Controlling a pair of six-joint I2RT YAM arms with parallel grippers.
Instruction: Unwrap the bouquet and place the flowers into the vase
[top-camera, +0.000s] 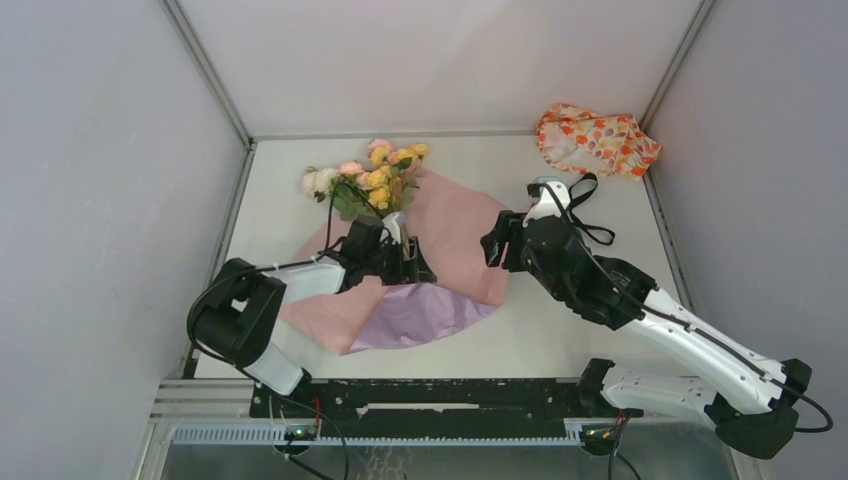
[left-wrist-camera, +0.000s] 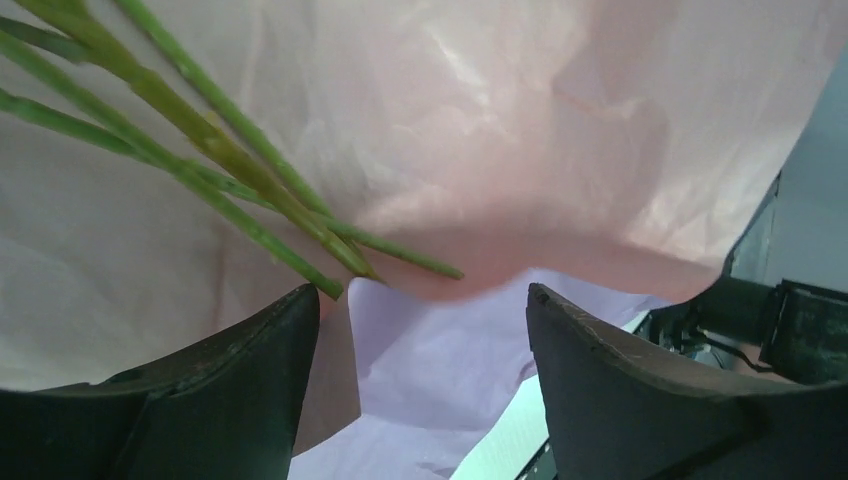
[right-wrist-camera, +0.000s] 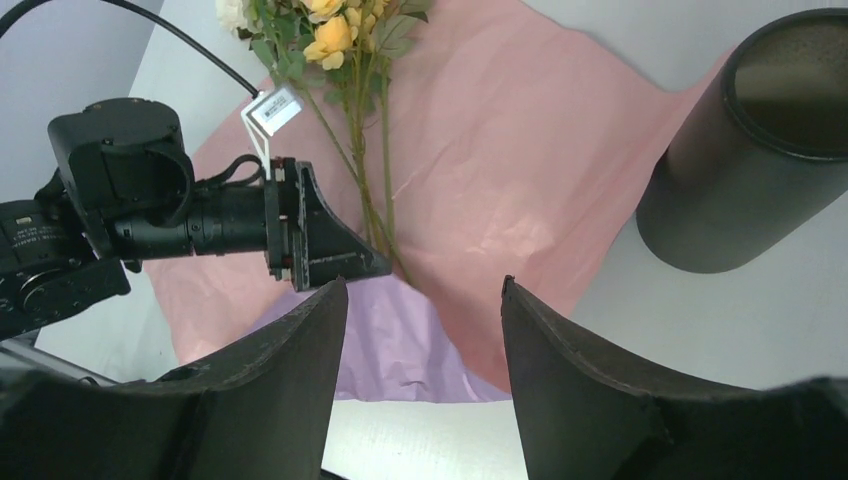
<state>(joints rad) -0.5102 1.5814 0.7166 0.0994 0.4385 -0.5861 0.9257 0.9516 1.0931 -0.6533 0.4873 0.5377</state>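
The left hand (left-wrist-camera: 420, 290) is reaching in low over the spread wrapping with its 2 fingers (left-wrist-camera: 230, 380) standing wide apart, gripping nothing. The cut ends of the green stems (left-wrist-camera: 200, 130) are lying just beside the tip of its left finger; whether they are touching it cannot be told. Between the fingers only paper is showing.

The flowers (top-camera: 370, 175) are lying flat on the opened pink paper (top-camera: 455, 225), blooms pointing toward the far edge of the desk (top-camera: 560, 330) and stems running back to the left hand. The pink paper (top-camera: 420, 315) is folded over on the near side, showing its lilac back.

The right hand (right-wrist-camera: 420, 285) is hovering at the right side of the paper, fingers well apart and holding nothing. The black vase (right-wrist-camera: 750, 160) is standing upright on the desk at the edge of the pink paper, close to that hand. A floral cloth bundle (top-camera: 597, 138) is sitting in the far right corner.
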